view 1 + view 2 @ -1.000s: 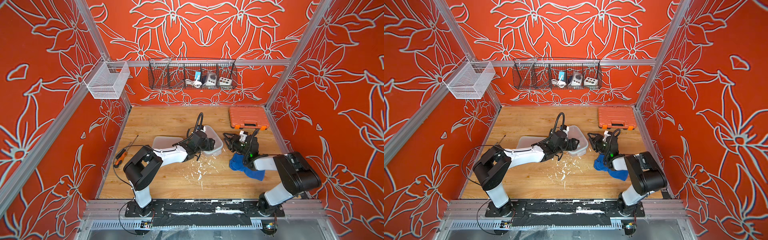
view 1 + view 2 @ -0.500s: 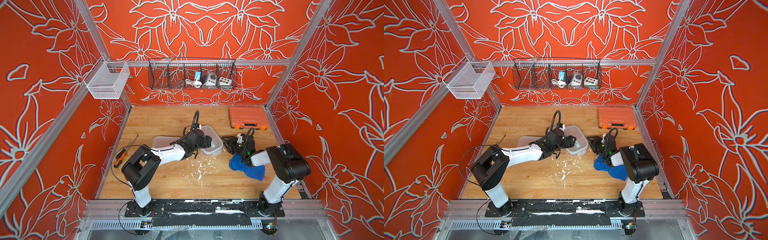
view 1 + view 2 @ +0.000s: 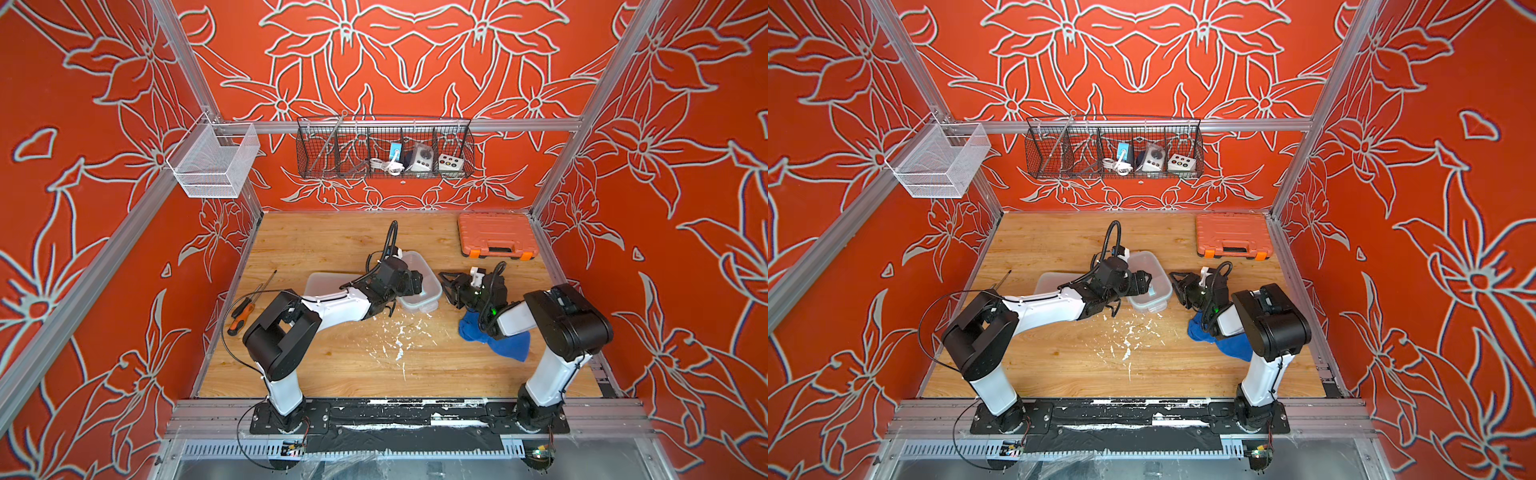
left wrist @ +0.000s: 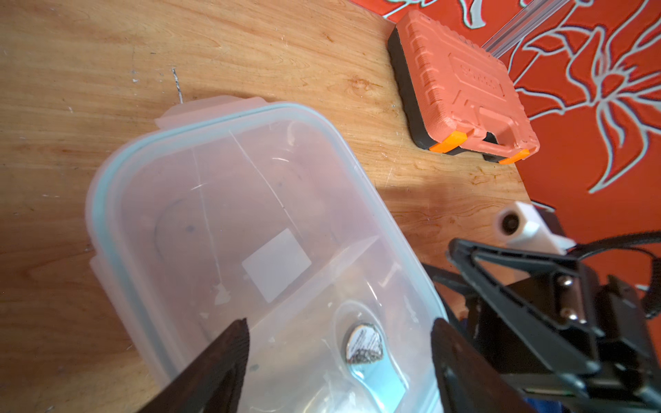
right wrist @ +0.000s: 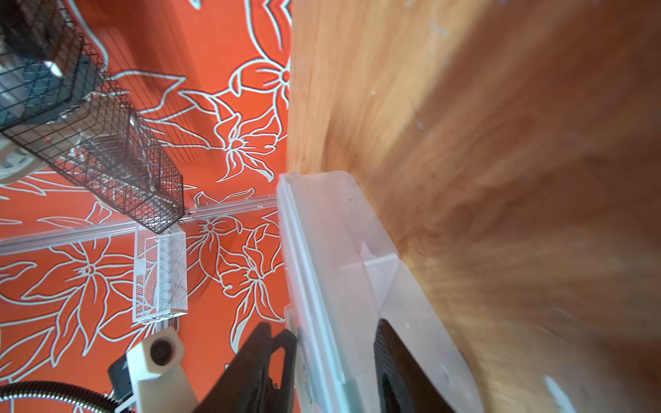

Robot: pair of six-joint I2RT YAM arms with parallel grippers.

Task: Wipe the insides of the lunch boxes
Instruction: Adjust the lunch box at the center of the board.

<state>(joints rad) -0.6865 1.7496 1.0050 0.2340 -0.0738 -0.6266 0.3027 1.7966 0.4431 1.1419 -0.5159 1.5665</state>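
Note:
A clear lunch box (image 3: 424,277) (image 3: 1151,270) with a divider and a white label (image 4: 276,264) sits mid-table. My left gripper (image 3: 417,283) (image 4: 339,323) hovers open over its smaller compartment, with nothing between the fingers. My right gripper (image 3: 447,286) (image 5: 334,327) is part open around the lunch box (image 5: 323,250) at its right end, with the rim and wall between the fingers (image 5: 282,343). A blue cloth (image 3: 509,347) (image 3: 1235,349) lies loose under my right arm. A second translucent plastic piece (image 3: 326,282) lies under my left arm; I cannot tell whether it is a box or a lid.
An orange tool case (image 3: 496,241) (image 4: 461,89) lies at the back right. A screwdriver (image 3: 240,312) rests by the left wall. White scraps (image 3: 399,338) litter the wood in front of the box. A black wire basket (image 3: 384,149) and a white one (image 3: 214,160) hang on the walls.
My right gripper has moved left up to the box's end and that arm's elbow has drawn in. My left jaws have opened wider over the box.

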